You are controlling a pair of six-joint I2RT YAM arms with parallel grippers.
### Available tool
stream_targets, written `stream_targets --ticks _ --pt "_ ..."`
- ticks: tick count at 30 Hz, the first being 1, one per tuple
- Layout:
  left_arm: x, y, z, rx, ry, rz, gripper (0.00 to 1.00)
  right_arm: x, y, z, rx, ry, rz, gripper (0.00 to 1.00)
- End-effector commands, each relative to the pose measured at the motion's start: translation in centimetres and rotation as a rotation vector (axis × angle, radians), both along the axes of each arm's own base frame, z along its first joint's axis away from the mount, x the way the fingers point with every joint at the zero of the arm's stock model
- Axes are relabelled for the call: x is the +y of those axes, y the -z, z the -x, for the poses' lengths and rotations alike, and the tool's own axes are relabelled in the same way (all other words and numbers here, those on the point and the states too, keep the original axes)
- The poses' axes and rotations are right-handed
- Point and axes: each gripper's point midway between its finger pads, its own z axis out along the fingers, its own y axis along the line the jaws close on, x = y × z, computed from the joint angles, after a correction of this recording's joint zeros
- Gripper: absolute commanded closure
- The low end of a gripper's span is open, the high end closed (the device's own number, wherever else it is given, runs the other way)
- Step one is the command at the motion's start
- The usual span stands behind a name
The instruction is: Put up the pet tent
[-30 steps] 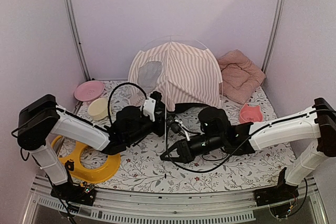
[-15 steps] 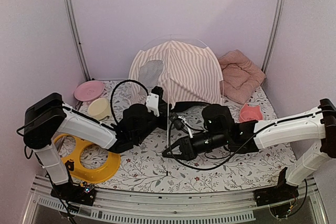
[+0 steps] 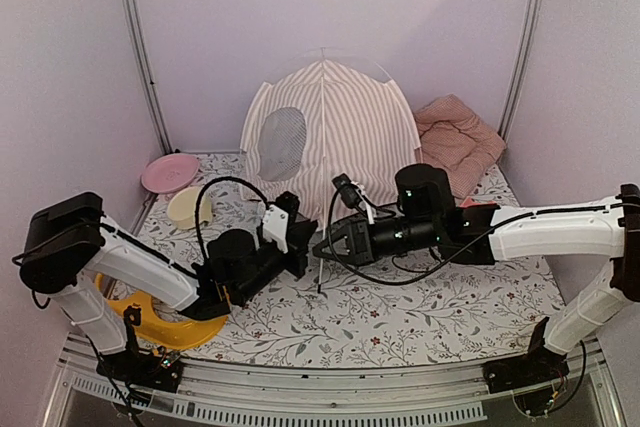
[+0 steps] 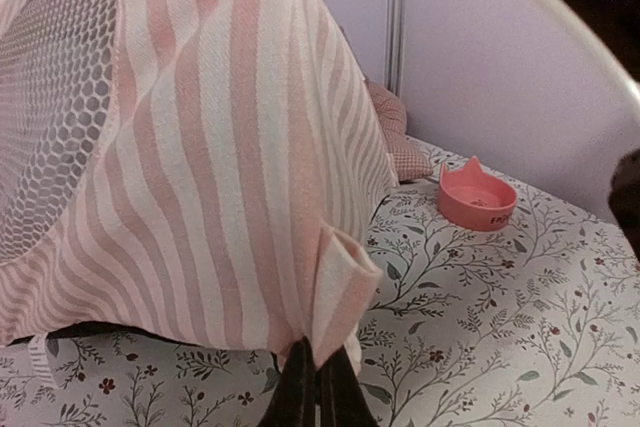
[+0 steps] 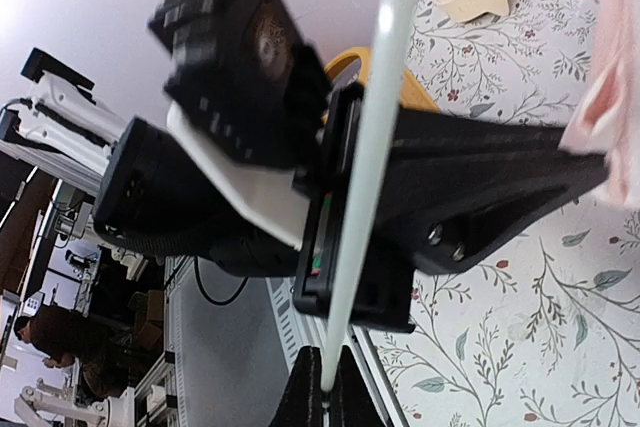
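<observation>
with the pet tent [image 3: 345, 132] standing at the back middle of the flowered mat [image 3: 420, 307], left gripper [image 4: 320, 387] pinched on its front corner pocket [image 4: 338, 287] and right gripper [image 5: 322, 387] clamped on the pole [image 5: 375, 147], the pole's end should probably slide straight into that pocket, slowly.

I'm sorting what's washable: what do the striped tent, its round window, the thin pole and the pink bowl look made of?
The pet tent looks like matte woven cloth: visible weave, soft folds. Its window is open netting with hexagonal holes. The pole is a smooth whitish rod, possibly plastic or fibreglass. The pink bowl looks moulded, probably plastic.
</observation>
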Motion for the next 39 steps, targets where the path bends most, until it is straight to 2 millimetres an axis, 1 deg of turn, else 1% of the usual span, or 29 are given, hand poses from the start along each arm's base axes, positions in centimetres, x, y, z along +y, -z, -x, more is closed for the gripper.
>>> stream_targets --ticks 1,3,4,7,11,14,15,20,21,24,31,35,39 --pt "0.5 2.0 2.9 0.015 0.060 -0.057 1.00 -0.2 -7.0 -6.0 -0.185 0.160 -0.154 1.00" --pt "0.8 2.6 3.8 0.031 0.075 -0.059 1.00 -0.4 -7.5 -7.5 -0.208 0.199 -0.156 1.00" --pt "0.9 2.9 4.2 0.038 0.083 -0.065 1.00 -0.7 -7.5 -8.4 -0.214 0.220 -0.151 1.00" --pt "1.3 3.9 5.1 0.063 0.100 -0.083 1.00 -1.7 -8.4 -10.5 -0.229 0.273 -0.169 1.00" --pt "1.8 5.0 6.0 0.089 0.103 -0.101 1.00 -2.6 -9.4 -12.4 -0.254 0.341 -0.175 1.00" --pt "1.6 5.1 6.4 0.092 0.118 -0.111 1.00 -3.4 -10.0 -13.6 -0.264 0.388 -0.190 1.00" --pt "1.4 5.2 6.5 0.094 0.121 -0.120 1.00 -3.5 -10.4 -13.9 -0.266 0.398 -0.200 1.00" --pt "0.7 5.8 6.7 0.096 0.136 -0.148 1.00 -3.8 -13.2 -14.9 -0.302 0.427 -0.256 1.00" --pt "0.6 5.9 6.8 0.096 0.141 -0.153 1.00 -3.8 -13.4 -15.1 -0.307 0.429 -0.259 1.00" --pt "0.4 6.0 6.9 0.097 0.151 -0.158 1.00 -3.8 -15.5 -15.7 -0.345 0.436 -0.287 1.00" --pt "-0.2 6.2 7.2 0.093 0.168 -0.179 1.00 -4.6 -18.4 -17.3 -0.403 0.450 -0.326 1.00" --pt "-0.6 6.4 7.3 0.092 0.175 -0.189 1.00 -4.8 -19.9 -17.7 -0.431 0.450 -0.346 1.00" --pt "-0.7 6.5 7.3 0.092 0.178 -0.196 1.00 -5.4 -21.1 -18.2 -0.456 0.457 -0.360 1.00"
